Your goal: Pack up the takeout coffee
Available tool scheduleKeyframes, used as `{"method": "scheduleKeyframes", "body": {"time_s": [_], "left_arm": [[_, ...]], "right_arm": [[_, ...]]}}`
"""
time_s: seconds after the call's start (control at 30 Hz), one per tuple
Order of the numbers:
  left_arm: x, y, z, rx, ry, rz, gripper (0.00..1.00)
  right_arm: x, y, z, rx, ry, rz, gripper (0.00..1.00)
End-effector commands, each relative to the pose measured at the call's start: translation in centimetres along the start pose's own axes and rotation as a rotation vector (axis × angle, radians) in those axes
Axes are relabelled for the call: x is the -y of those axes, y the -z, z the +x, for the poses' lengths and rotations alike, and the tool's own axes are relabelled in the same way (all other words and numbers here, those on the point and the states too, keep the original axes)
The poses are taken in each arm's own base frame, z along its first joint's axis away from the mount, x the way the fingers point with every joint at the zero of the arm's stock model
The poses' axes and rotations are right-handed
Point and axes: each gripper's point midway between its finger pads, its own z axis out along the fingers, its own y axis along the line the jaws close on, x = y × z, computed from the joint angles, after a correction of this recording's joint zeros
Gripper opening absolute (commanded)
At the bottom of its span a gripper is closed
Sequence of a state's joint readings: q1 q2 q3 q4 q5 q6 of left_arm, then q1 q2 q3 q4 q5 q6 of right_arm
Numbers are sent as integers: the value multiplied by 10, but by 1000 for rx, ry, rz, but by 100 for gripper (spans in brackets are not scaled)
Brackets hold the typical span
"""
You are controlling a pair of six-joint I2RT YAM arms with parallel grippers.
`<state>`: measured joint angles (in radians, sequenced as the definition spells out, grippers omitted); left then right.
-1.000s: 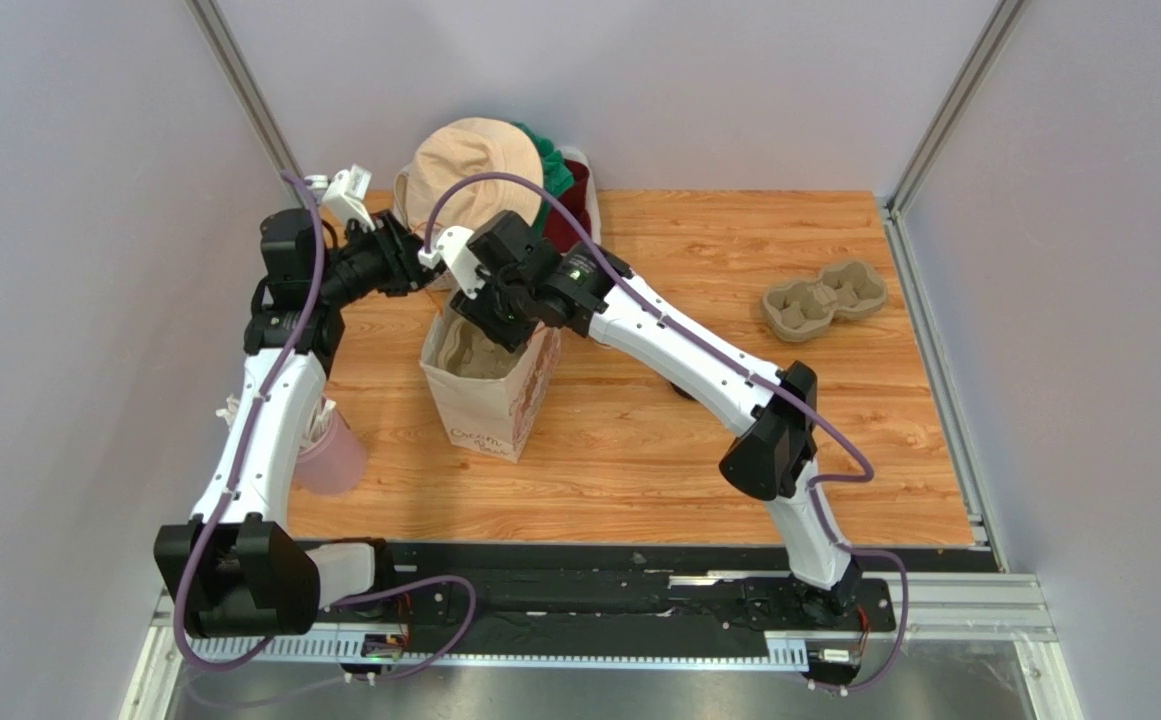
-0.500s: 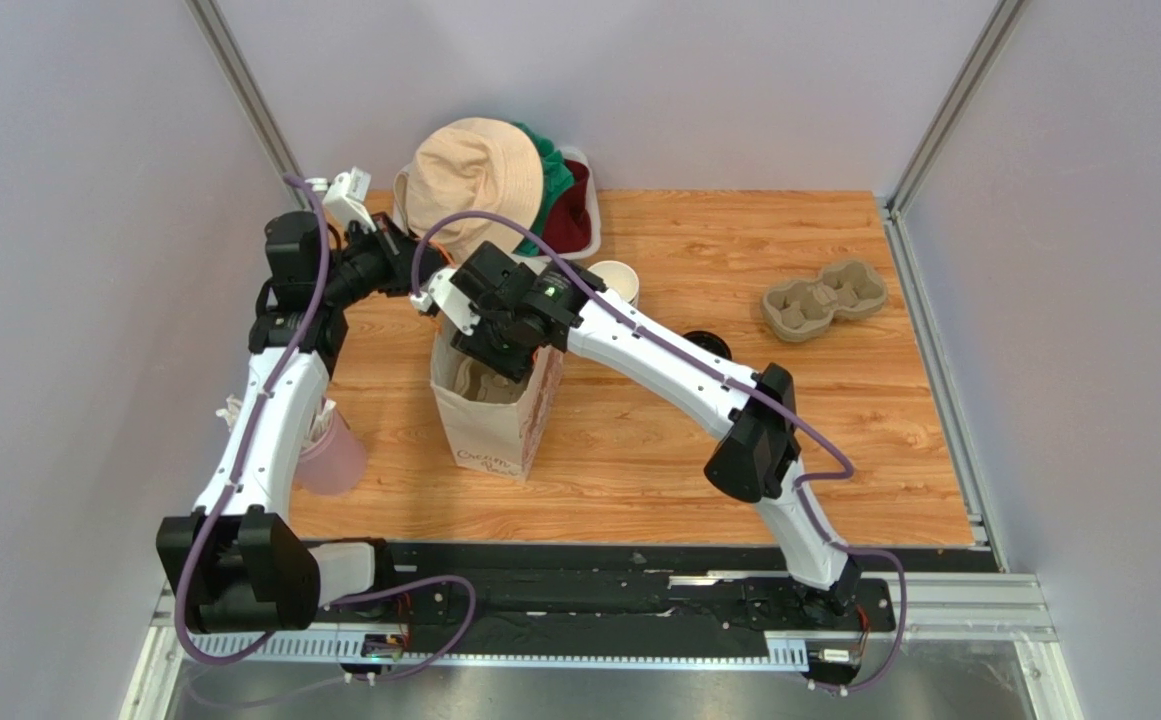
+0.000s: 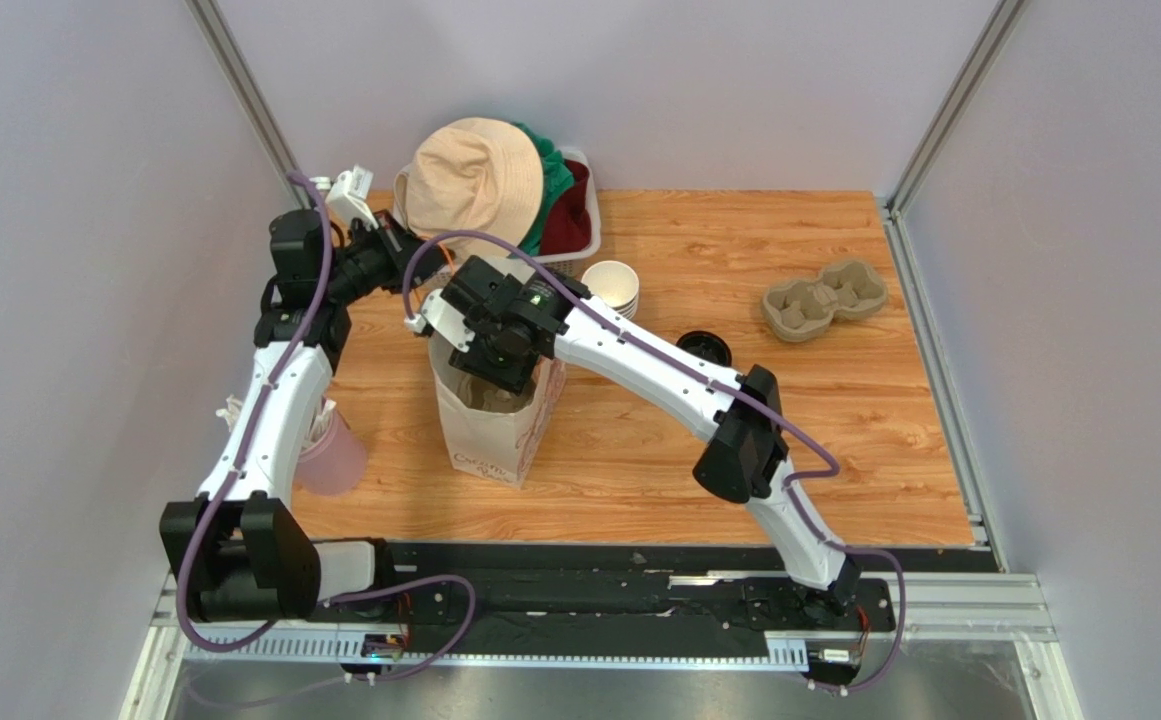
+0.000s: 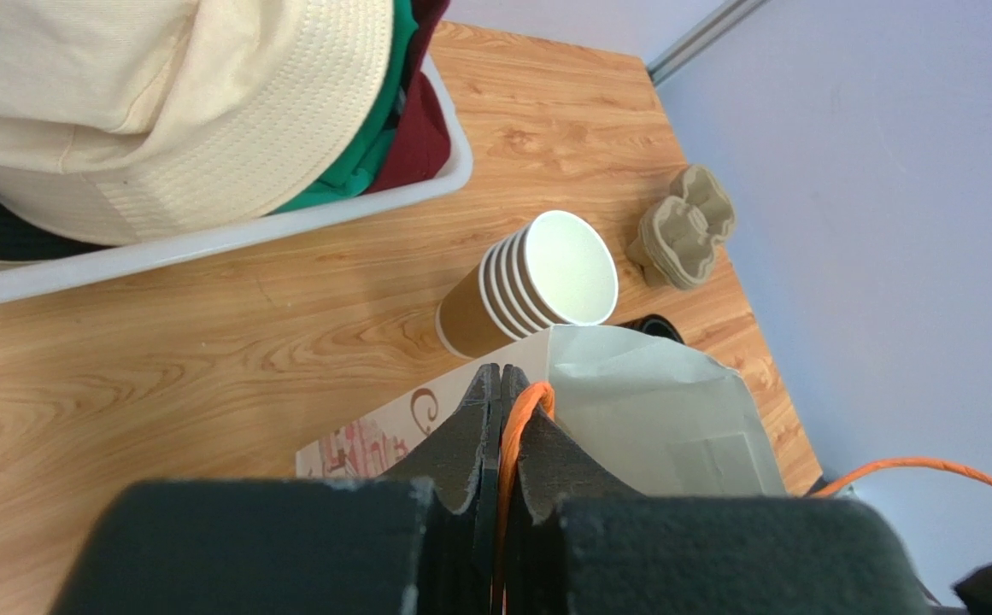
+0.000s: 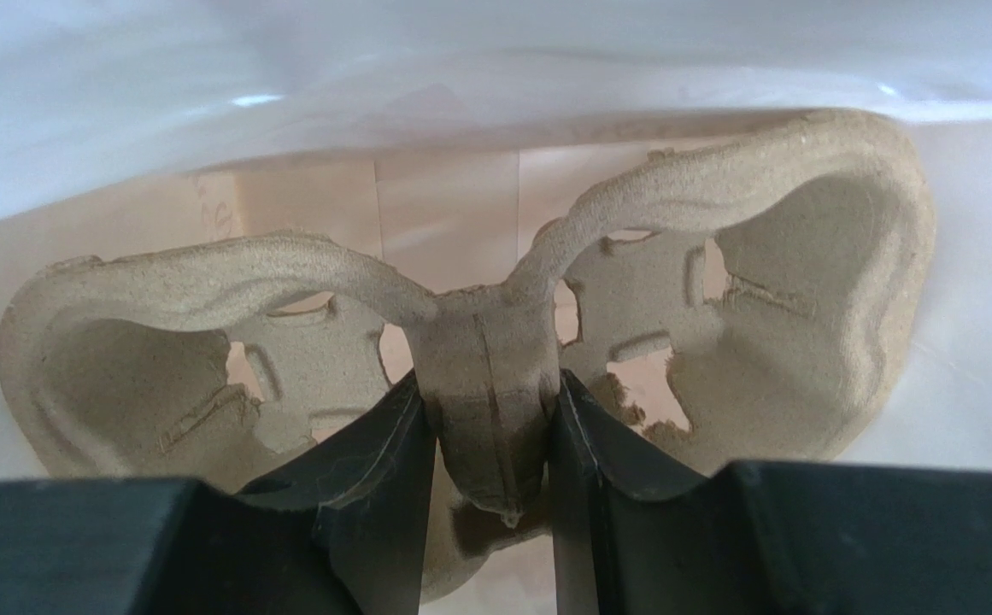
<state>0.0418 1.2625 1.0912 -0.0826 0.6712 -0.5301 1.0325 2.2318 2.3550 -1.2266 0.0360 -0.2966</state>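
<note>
Your right arm has dropped in the last second. Its pincer (image 5: 488, 400) has gone from above the mouth of the paper bag (image 3: 493, 432) to down inside it, and the bag has slid a little toward the bench's near edge. That pincer is clamped on the middle ridge of the pulp cup carrier (image 5: 745, 244), which hangs level between the bag's white walls, both cup wells empty. I cannot tell from the wrist view whether it has reached the bottom.

Your left pincer (image 4: 502, 374) has snapped closed over the same second. Its fingers are pressed together right at the bag's rim, at the side toward the far-left corner. I cannot tell whether paper is nipped between them, so don't count on the bag being held.

The takeout coffee isn't packed yet. The kraft paper cups (image 3: 612, 285) sit nested in a stack on the bench just beyond the bag, near the white basket (image 3: 583, 240) at the far edge. They came into sight as your right arm moved off them. The top cup is open, and a black lid (image 3: 703, 348) lies apart to its right.

My read is that the tray is being seated first and the cup and lid come after. A spare carrier (image 3: 824, 300) rests toward the far-right corner.
</note>
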Motion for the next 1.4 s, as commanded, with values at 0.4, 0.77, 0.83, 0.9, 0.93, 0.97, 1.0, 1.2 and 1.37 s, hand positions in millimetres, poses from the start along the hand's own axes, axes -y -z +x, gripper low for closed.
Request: {"method": "scheduleKeyframes", "body": {"time_s": [0.4, 0.77, 0.83, 0.9, 0.93, 0.97, 1.0, 1.2, 1.37], "left_arm": [[17, 0, -14, 51, -19, 92, 0], [30, 6, -14, 46, -9, 146, 0], [30, 6, -14, 48, -9, 144, 0], [27, 5, -14, 50, -8, 134, 0], [26, 4, -13, 48, -7, 131, 0], [25, 3, -13, 46, -5, 128, 0], [23, 2, -12, 43, -3, 126, 0], [21, 1, -10, 40, -1, 119, 0], [19, 0, -9, 35, 1, 120, 0]], "right_arm": [[0, -2, 7, -38, 36, 9, 33], [13, -28, 24, -118, 28, 91, 33], [11, -28, 25, -121, 25, 79, 33], [8, -27, 26, -117, 24, 64, 33], [7, -22, 23, -104, 24, 62, 34], [7, -20, 22, -98, 25, 61, 34], [8, -19, 20, -90, 26, 62, 34], [11, -8, 13, -55, 29, 66, 64], [10, 8, 3, -5, 32, 61, 87]]}}
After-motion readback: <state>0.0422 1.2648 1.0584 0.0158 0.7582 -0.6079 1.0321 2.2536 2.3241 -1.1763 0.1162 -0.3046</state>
